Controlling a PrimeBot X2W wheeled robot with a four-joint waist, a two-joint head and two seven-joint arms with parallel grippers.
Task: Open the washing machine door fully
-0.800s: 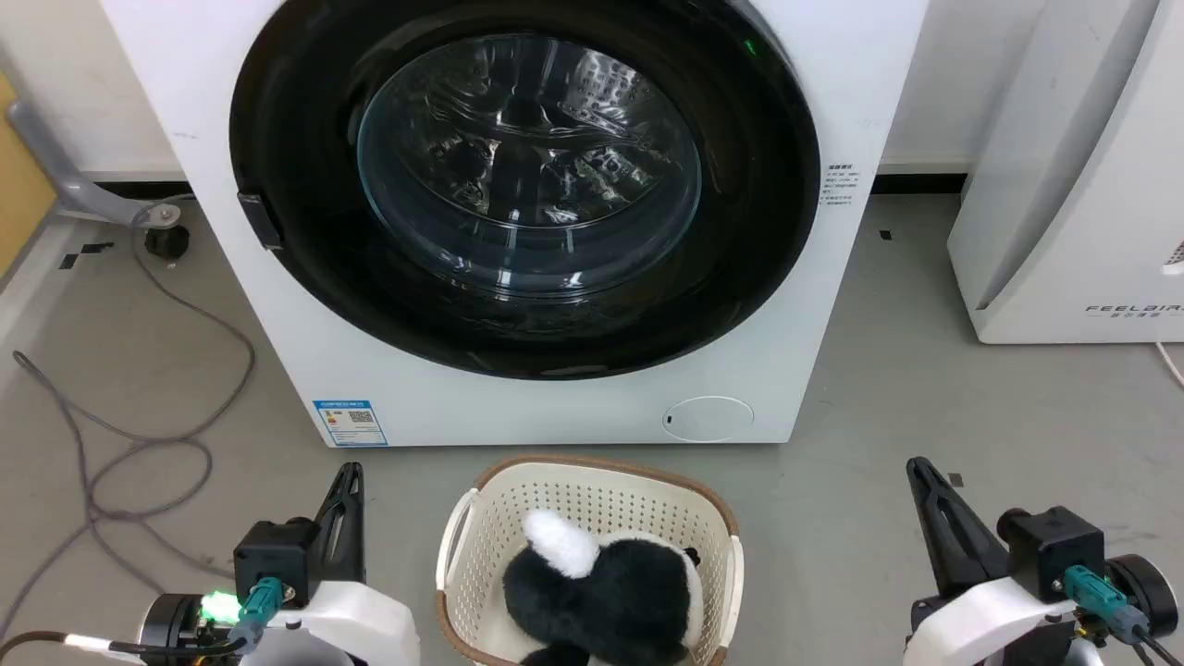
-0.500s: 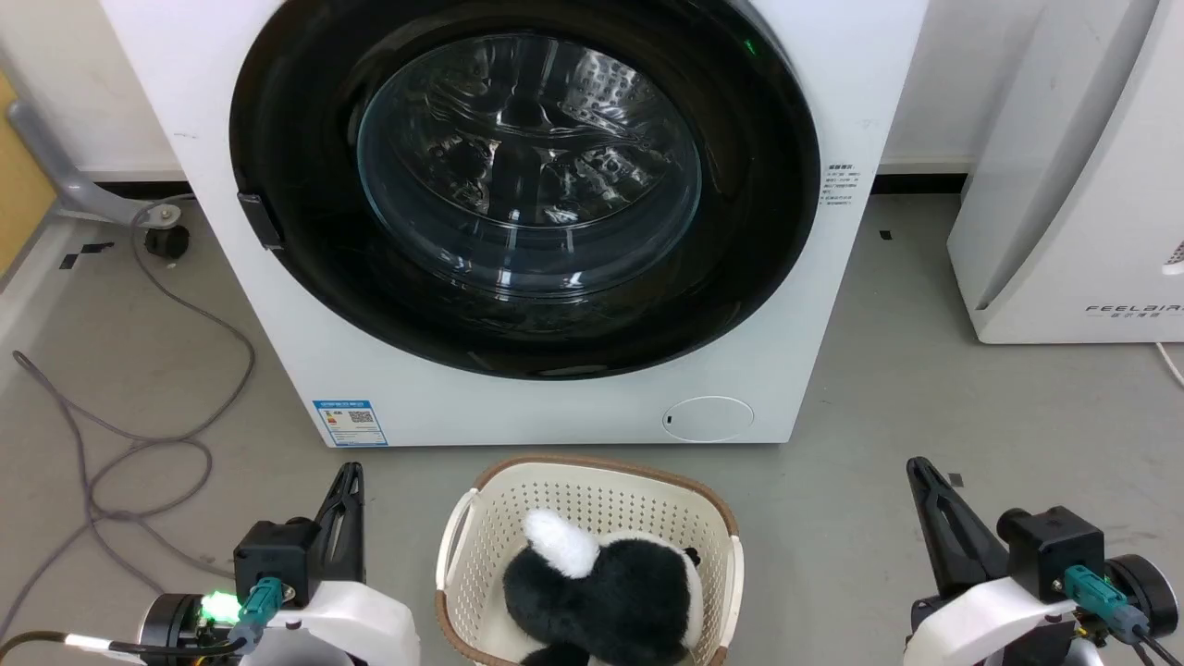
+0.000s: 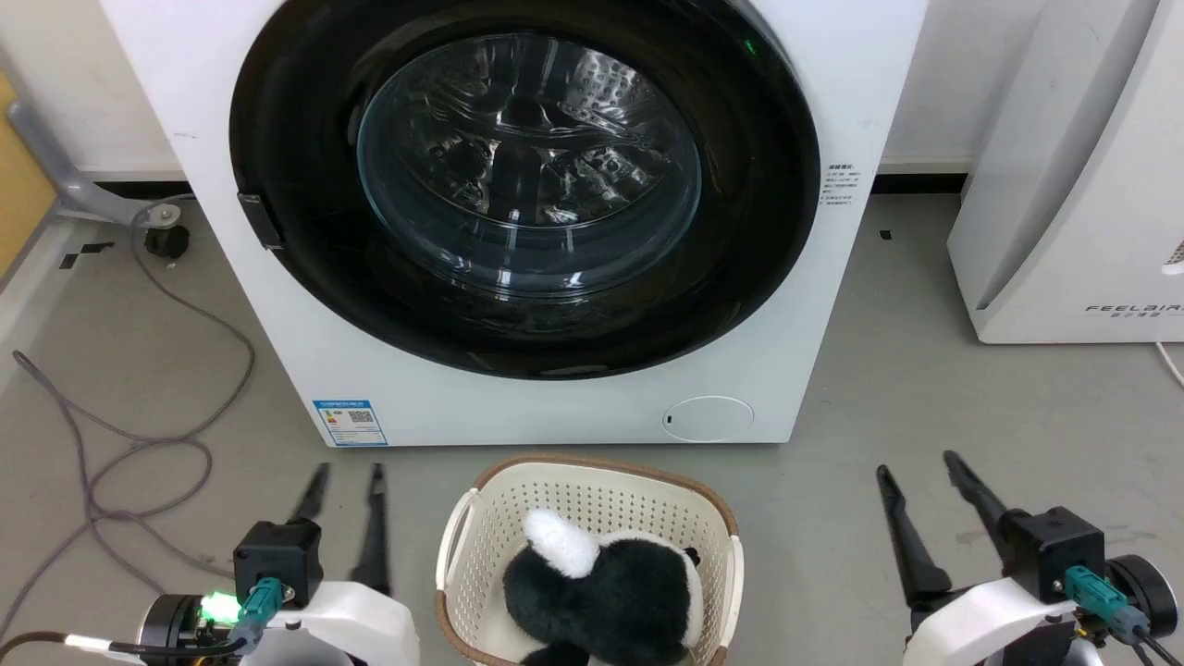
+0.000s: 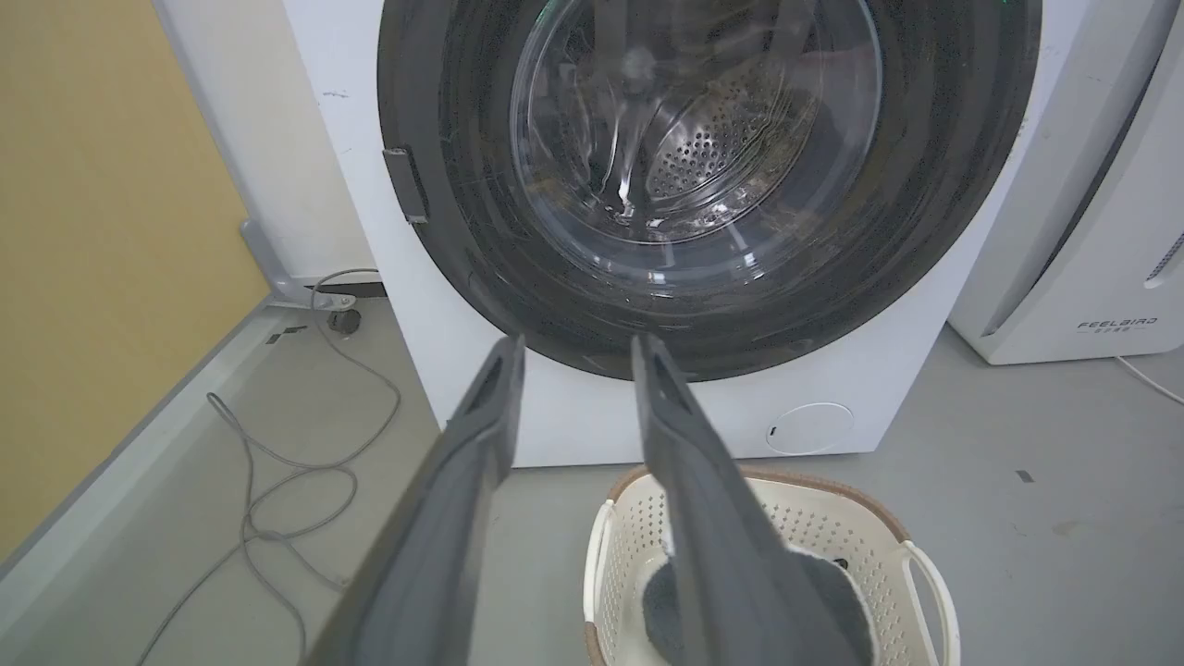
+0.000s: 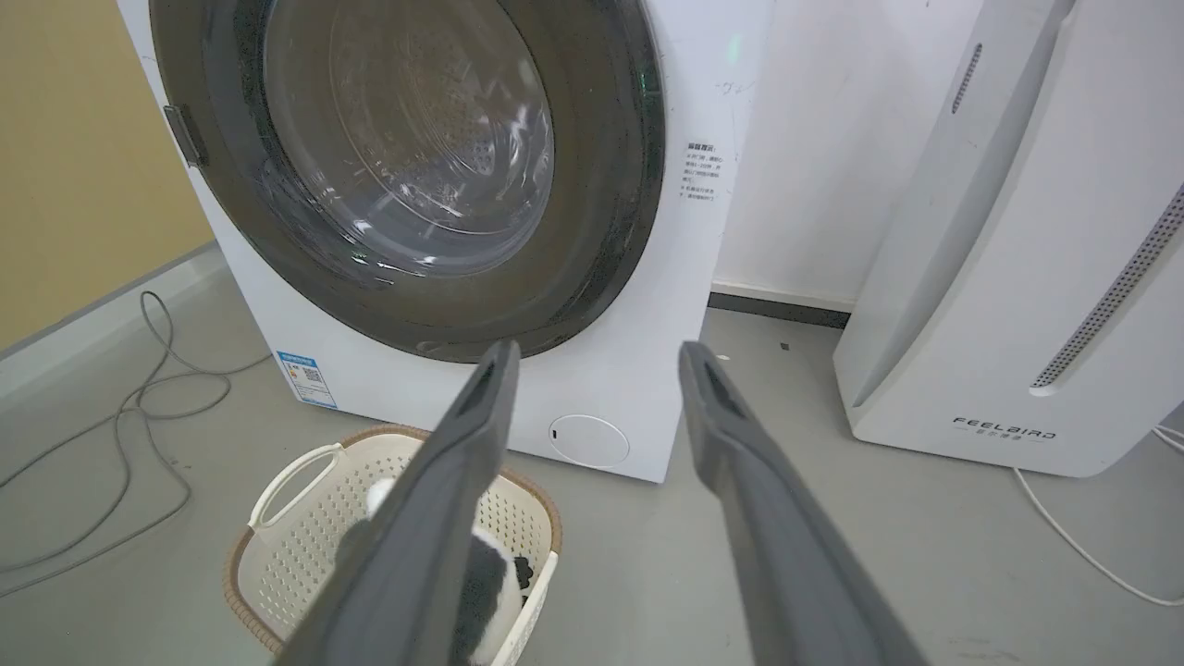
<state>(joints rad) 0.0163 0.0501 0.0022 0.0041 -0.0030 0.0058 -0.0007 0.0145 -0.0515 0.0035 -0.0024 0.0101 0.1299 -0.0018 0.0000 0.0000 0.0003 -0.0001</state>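
The left hand (image 3: 349,469) is hanging released, its two dark fingers parted, gripping and touching nothing; the right hand (image 3: 917,464) is likewise holding its fingers spread on empty air. The washing machine door (image 3: 524,185) is sitting closed against the washing machine (image 3: 518,412), ahead of both hands and well apart from them. Between the hands a cream laundry basket (image 3: 592,476) is standing on the grey floor (image 3: 925,388), holding a black-and-white plush toy (image 3: 601,587). A white FEELBIRD appliance (image 3: 1064,185) is standing to the right, and grey cables (image 3: 139,444) are lying to the left
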